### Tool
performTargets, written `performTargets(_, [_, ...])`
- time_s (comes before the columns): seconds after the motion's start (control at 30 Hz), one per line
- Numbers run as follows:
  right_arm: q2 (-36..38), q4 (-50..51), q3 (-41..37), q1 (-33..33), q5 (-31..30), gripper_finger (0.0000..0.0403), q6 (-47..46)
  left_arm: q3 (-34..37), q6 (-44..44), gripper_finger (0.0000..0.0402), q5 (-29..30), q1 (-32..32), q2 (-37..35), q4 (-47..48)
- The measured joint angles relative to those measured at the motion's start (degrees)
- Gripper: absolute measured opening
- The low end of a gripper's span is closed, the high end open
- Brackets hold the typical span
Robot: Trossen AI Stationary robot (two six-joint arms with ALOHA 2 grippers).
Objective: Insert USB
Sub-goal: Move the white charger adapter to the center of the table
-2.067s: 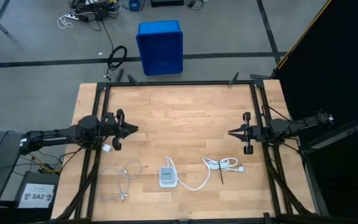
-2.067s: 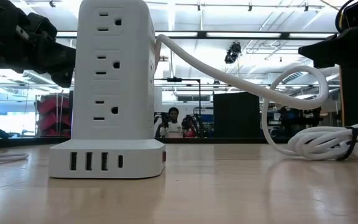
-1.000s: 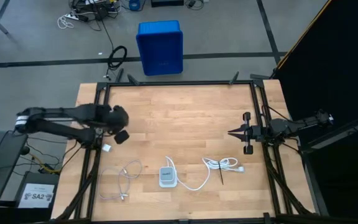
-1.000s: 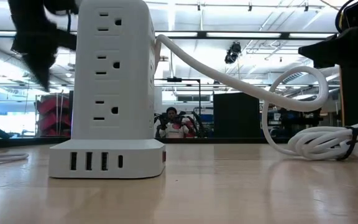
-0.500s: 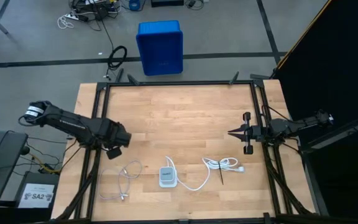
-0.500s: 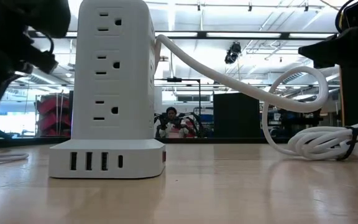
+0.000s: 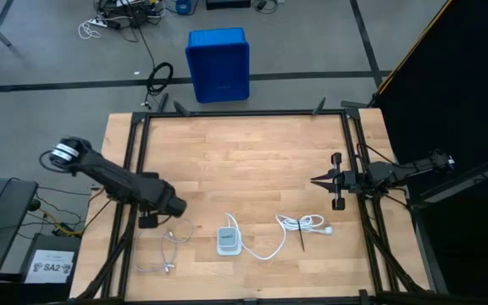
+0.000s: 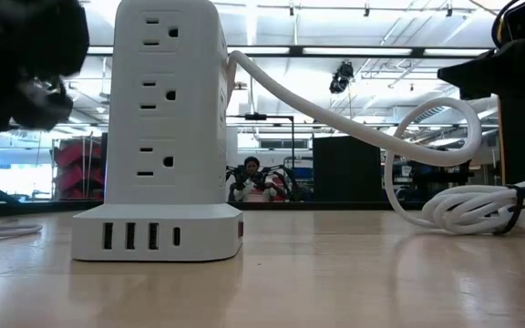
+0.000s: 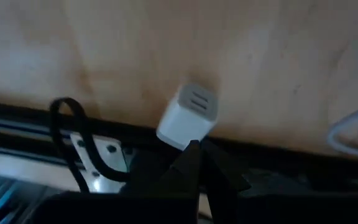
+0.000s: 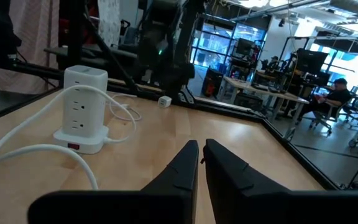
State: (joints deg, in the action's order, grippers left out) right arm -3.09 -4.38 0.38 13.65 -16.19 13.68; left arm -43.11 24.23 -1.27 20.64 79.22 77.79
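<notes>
Here the USB [image 7: 169,247] lies looped lengthwise toward the closed left tool [image 7: 177,207].

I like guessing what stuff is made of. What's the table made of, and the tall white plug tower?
The table looks like wood: pale strips with grain lines and a slight shine. The plug tower looks like smooth white plastic, with even colour and rounded moulded edges. I can't be sure of either from looks alone.

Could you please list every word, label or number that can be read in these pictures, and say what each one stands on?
"SA2": on a white label on the dark box beside the table's left edge, high view.
A small grey marking on top of the white power tower: too small to read.
No other text is legible.
</notes>
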Motion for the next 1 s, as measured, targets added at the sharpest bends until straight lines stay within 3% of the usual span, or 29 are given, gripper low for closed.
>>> performTargets(0.17, [0.0,0.0,-0.02,0.0,0.02,0.0008,-0.01,-0.02,-2.46,0.0,-1.28,0.2,9.92,0.38])
performTargets(0.3, [0.0,0.0,0.0,0.0,0.0,0.0007,-0.01,-0.04,-3.47,0.0,-1.42,0.17,13.94,0.44])
performTargets(0.53, [0.0,-0.02,-0.02,0.0,0.01,0.0005,-0.01,0.27,-4.32,0.0,-1.85,0.17,14.16,-1.82])
performTargets(0.73, [0.0,-0.07,0.0,0.0,0.0,0.0008,-0.01,2.03,-6.31,0.0,-2.22,0.15,14.14,-10.54])
performTargets(1.0, [0.0,-0.24,0.0,0.0,0.01,0.0006,-0.01,-4.91,-9.15,0.0,5.14,0.15,14.14,-15.04])
